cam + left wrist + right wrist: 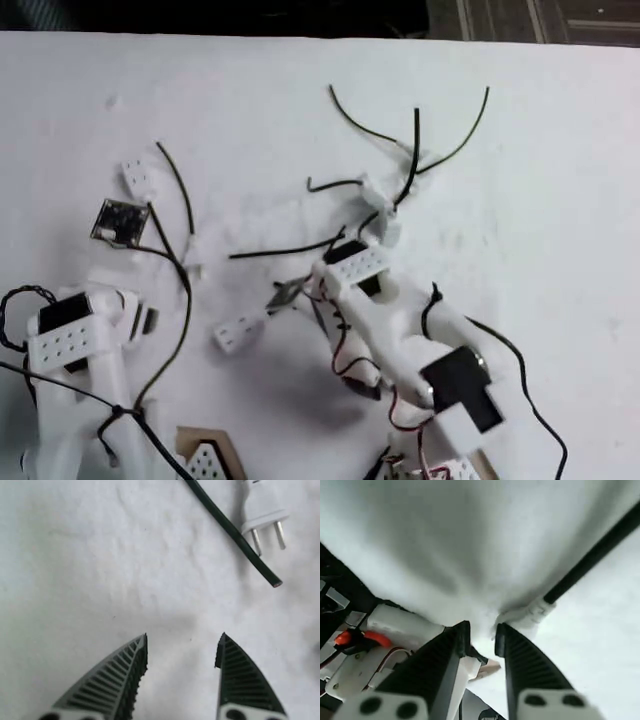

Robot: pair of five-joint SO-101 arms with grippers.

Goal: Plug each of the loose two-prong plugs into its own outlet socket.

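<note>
Jaws on the left gape, plug [262, 509] ahead of them: seemingly the approach; next, advance and pinch its body; right jaws unclear

White two-prong plug [261, 511] lying flat, prongs bare, just beside black cord [220, 518] end. White socket block [138, 178] far left; second socket block [238, 332] near centre, tilted. Plug cluster [378, 192] farther back, cords splayed.

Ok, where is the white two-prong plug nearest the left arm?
The white two-prong plug lies on the white table ahead of the left pincer, beside a loose black cable end; in the high view, left of centre.
</note>
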